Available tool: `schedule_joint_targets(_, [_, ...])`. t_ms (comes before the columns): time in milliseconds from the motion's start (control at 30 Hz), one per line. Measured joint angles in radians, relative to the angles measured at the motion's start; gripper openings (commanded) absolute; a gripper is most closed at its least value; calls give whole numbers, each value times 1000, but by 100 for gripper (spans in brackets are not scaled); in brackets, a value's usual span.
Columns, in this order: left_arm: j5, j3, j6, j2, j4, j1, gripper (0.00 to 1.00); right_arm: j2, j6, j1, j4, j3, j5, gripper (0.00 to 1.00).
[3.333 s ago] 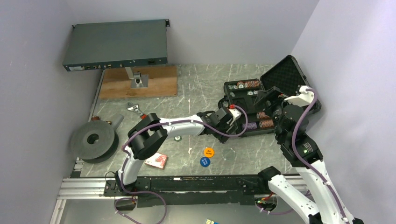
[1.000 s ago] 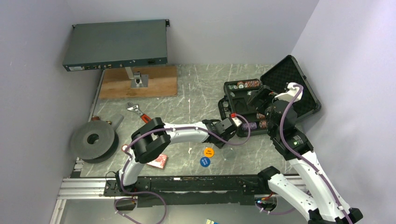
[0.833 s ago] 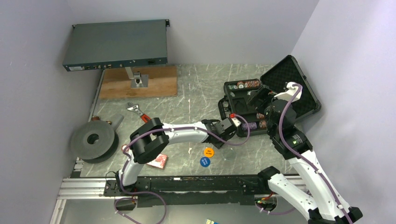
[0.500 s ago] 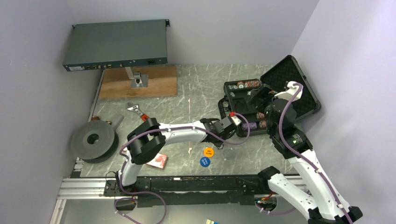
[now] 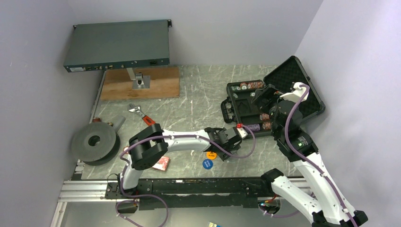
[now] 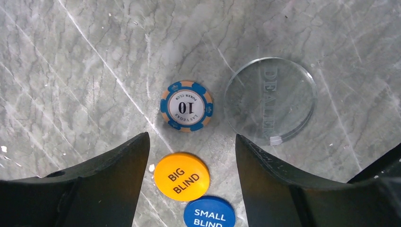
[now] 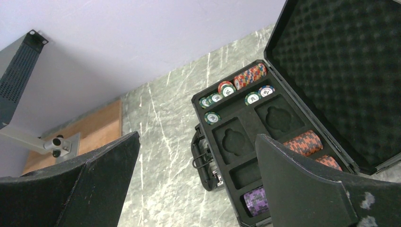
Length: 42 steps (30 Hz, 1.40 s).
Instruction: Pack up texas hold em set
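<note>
From where I stand, the left gripper [image 6: 191,139] hangs wide open and empty over the loose 10 chip [image 6: 186,106] on the near table, so next I'd expect it to drop, pinch it and carry it to the open case [image 7: 331,71] far right, where the right gripper [image 7: 197,137] hovers open and empty.

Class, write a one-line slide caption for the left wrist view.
Open left end effector hovers above a 10 chip, clear dealer button, orange big-blind disc and blue small-blind disc.

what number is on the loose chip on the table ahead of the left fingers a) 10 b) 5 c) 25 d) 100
a: the chip lying flat on the table beside the clear dealer disc reads 10 in the left wrist view
</note>
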Motion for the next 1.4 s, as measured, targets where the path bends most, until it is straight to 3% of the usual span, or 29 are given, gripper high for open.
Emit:
schedule_joint_targets(200, [-1, 36, 6, 38, -6, 5, 77, -6, 0, 0, -1, 0, 0, 96])
schedule_joint_targets(333, [12, 60, 5, 64, 1, 20, 74, -11, 0, 0, -1, 0, 0, 96])
schedule_joint_targets(867, [94, 58, -24, 76, 13, 66, 46, -15, -1, 0, -1, 0, 0, 97])
schedule_joint_targets(1100, [110, 39, -30, 65, 31, 69, 13, -15, -1, 0, -1, 0, 0, 97])
schedule_joint_targets(1400, [93, 29, -29, 48, 49, 74, 9, -13, -1, 0, -1, 0, 0, 96])
